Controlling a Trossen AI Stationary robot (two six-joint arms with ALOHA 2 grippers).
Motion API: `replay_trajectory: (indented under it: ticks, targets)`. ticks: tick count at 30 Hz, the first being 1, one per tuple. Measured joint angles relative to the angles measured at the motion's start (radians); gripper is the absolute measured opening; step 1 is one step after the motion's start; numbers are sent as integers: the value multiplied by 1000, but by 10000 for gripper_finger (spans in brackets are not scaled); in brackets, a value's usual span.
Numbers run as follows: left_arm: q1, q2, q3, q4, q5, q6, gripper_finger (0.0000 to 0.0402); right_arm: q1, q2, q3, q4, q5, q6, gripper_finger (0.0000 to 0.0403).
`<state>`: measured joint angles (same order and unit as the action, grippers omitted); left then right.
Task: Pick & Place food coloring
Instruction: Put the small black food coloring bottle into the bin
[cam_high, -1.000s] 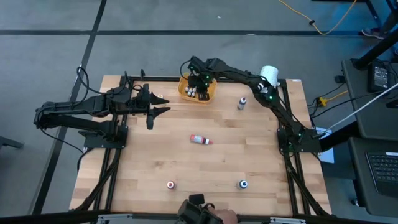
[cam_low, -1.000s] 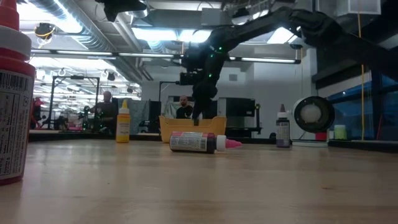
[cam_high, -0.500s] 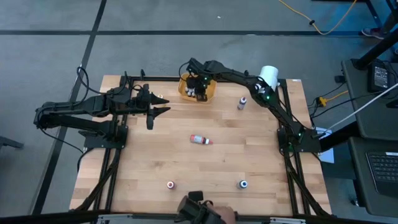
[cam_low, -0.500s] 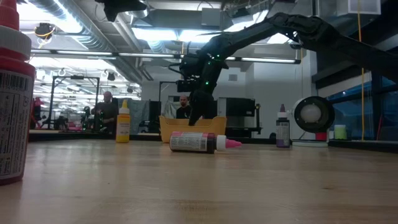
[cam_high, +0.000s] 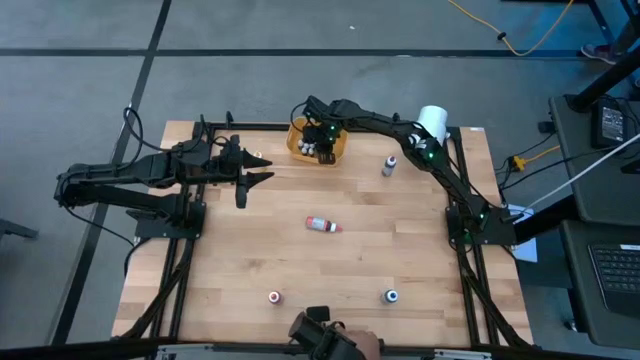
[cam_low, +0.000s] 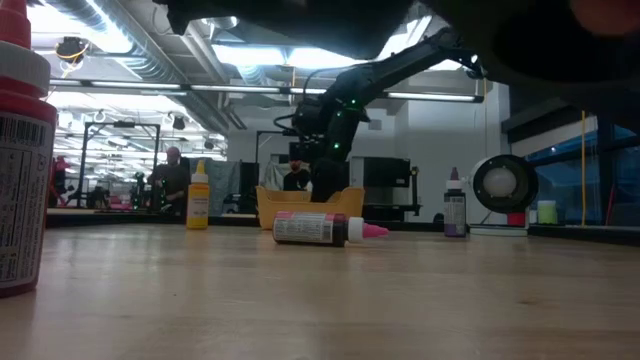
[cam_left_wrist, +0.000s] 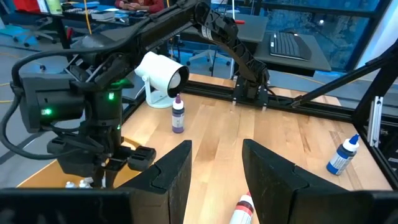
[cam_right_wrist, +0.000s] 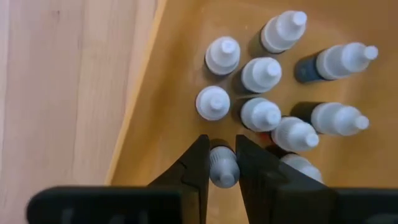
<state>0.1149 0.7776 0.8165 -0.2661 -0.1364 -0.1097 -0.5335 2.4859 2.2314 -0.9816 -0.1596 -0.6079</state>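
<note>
An orange bowl (cam_high: 296, 150) at the table's far edge holds several tiny food coloring bottles with white tops (cam_right_wrist: 261, 74). My right gripper (cam_right_wrist: 222, 158) reaches down into it, shut on one small grey-topped bottle (cam_right_wrist: 222, 167); in the low view its fingertips (cam_low: 322, 192) sink behind the bowl's wall (cam_low: 275, 210). My left gripper (cam_high: 262, 170) hangs open above the table's left part, with nothing between its fingers (cam_left_wrist: 214, 168). A pink-tipped bottle (cam_high: 321, 224) lies on its side at mid-table. My right gripper pinches the grey-topped bottle at its cap and neck (cam_right_wrist: 222, 175) between its two fingers (cam_right_wrist: 198, 163). The fingers come steeply from above, pointing down into the bowl. The bottle stands upright beside the other bottles; whether its base rests on the bowl's floor I cannot tell.
Upright bottles stand on the table: a purple one (cam_high: 389, 165) right of the bowl, a yellow one (cam_low: 198, 196) near my left gripper, a red-topped one (cam_high: 273, 296) and a blue-topped one (cam_high: 391, 295) near the front edge. A big white cylinder (cam_high: 432, 122) sits at the far right.
My right gripper has gone down into the orange bowl, its fingertips dropping behind the bowl's rim in the low view, without turning.
</note>
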Motion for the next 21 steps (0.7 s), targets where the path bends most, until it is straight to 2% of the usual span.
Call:
replay_trajectory:
  ticks: [15,21]
  targets:
    - [0,0,0,0,0,0,139,0,0,0,22,-1,0,70]
    - [0,0,0,0,0,0,139,0,0,0,22,-1,1,97]
